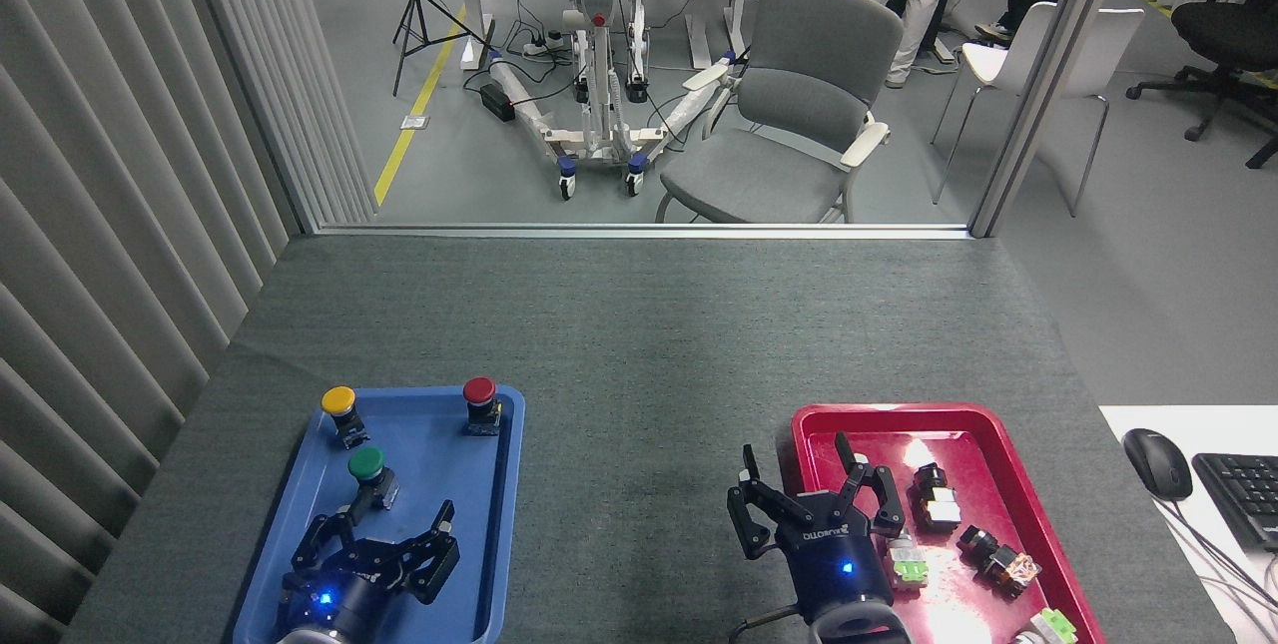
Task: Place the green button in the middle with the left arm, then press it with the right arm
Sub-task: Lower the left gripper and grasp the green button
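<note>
Likely light, rigid and top-heavy, the green button (pixel 366 464) suits a base grip by the spread-apart left claw (pixel 384 524).

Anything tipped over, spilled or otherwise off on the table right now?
Nothing stands out. The dark-green-capped push-button stands upright in the blue plastic tray, as do its yellow-capped and red-capped neighbours.

A matt grey table mat (pixel 639 344) with a rough, felt-like weave. A smooth blue plastic tray (pixel 499 524) with a dull sheen. A glossy red plastic tray (pixel 1008 484) showing bright glare. The green button (pixel 366 464) has a smooth, slightly shiny plastic cap. Both grippers, left gripper (pixel 391 521) and right gripper (pixel 799 472), look like matt black plastic or metal.
</note>
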`<state>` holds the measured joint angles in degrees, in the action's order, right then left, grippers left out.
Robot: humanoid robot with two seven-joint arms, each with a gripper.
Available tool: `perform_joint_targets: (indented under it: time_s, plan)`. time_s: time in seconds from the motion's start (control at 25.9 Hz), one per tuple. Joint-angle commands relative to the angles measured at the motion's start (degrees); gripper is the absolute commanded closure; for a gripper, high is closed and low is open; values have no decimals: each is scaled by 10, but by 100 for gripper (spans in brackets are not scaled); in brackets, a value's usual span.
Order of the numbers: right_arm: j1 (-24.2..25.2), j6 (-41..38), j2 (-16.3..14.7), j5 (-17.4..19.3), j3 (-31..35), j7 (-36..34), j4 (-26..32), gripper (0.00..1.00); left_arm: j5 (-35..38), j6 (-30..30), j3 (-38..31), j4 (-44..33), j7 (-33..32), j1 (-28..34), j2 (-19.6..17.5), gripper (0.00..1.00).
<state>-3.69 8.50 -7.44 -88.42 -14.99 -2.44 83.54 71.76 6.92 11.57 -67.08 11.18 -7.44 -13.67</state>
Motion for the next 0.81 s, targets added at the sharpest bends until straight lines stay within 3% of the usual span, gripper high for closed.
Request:
perform_joint_targets:
  time_s: [0.0, 0.15, 0.77]
  plan:
    - [-4, -2, 0, 1, 1, 0, -3, 0, 0, -10, 2, 18, 1, -14, 0, 1]
    - [-4, -3, 1, 1, 0, 0, -3, 0, -10, -40, 0, 64, 4, -31, 2, 1]
    - [-6, -3, 1, 17, 0, -1, -5, 0, -11, -86, -3, 130, 9, -79, 17, 1]
